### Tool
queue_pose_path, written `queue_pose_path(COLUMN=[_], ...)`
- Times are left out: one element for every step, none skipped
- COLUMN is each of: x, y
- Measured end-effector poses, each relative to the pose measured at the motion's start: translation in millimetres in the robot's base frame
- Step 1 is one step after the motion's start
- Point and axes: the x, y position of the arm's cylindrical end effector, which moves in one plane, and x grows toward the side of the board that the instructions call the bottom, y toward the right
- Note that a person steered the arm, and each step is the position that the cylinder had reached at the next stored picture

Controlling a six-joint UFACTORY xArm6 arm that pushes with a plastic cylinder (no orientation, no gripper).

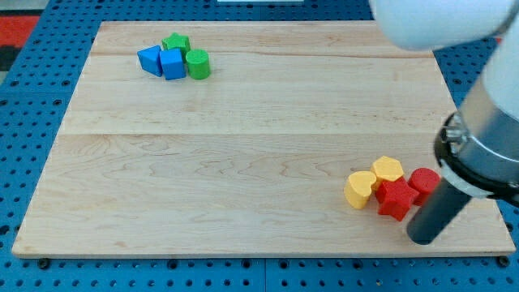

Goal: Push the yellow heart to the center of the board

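The yellow heart (359, 190) lies at the view's lower right on the wooden board (243, 146). It touches a yellow hexagon-like block (388, 169) on its upper right and a red star-like block (396, 199) on its right. A red round block (423, 182) sits further right. My tip (422, 237) is the dark rod's lower end, just below and to the right of the red star-like block, about 80 px right of the heart and lower.
At the view's upper left stands a cluster: a blue block (150, 59), a blue cube (172, 63), a green star (175, 43) and a green cylinder (197, 63). The arm's white and grey body (486, 138) fills the right edge. A blue pegboard surrounds the board.
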Motion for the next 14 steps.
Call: queue_pose_path(x=[-17, -30, -43, -87, -96, -68, -96, -142, -133, -109, -84, -98, -132, -143], y=[-10, -38, -54, -58, -103, -72, -137, -217, -214, -183, -234, -285, -214, -187])
